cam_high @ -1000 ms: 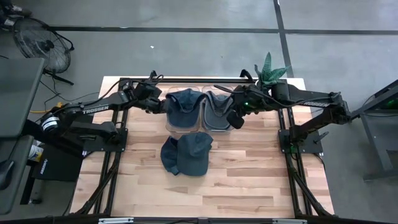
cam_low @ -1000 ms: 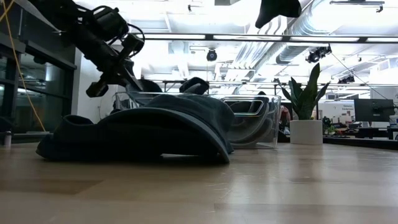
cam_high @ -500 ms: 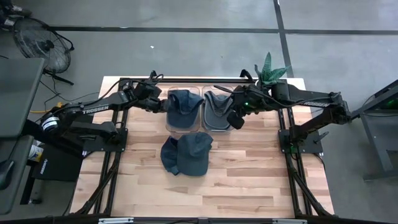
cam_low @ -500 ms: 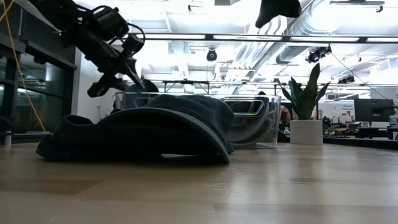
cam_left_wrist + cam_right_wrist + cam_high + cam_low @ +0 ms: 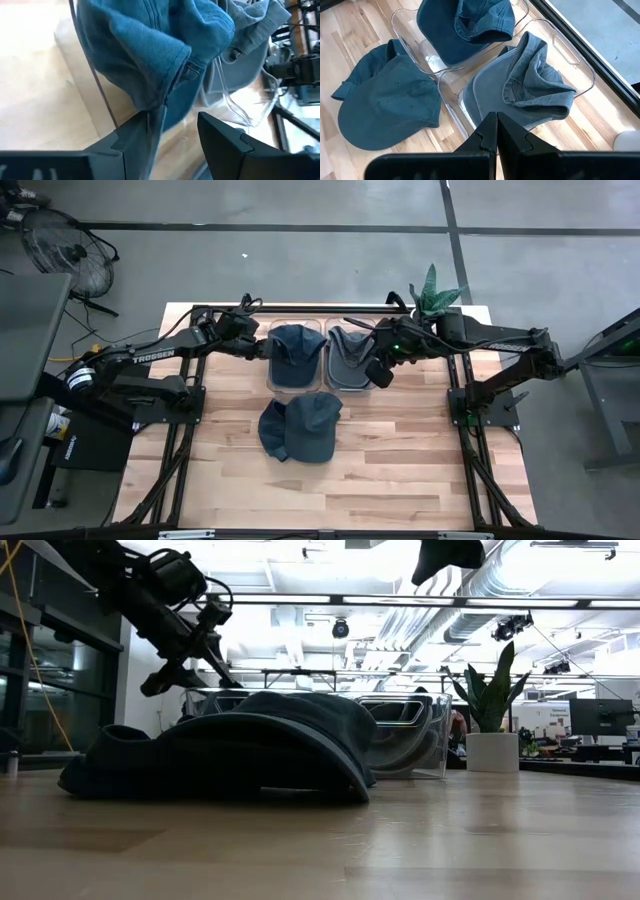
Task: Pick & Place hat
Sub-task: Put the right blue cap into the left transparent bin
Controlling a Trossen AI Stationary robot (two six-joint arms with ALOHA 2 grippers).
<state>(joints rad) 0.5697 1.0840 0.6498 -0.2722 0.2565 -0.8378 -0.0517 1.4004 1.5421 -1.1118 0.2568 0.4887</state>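
Hat (image 5: pixel 296 350) now lies released in its clear bin (image 5: pixel 277 385); TROSSEN is read on the left arm; left gripper (image 5: pixel 263 346) is spread, right gripper (image 5: pixel 379 372) pressed together.

Even overhead light in high view, soft shadows only. Low view strongly backlit: ceiling lights (image 5: pixel 420 602) blow out w/ glare, cap pile (image 5: pixel 230 755) near-silhouette, near counter (image 5: pixel 320 850) blurred. Left wrist view soft, close cloth out of focus, bright wash on one side.

Grey concrete floor (image 5: pixel 300 205) with dark seams; floor fan (image 5: pixel 62 242) at one corner. Potted plant (image 5: pixel 492 715) on wooden table (image 5: pixel 400 480); bright ceiling strip lighting (image 5: pixel 400 602).
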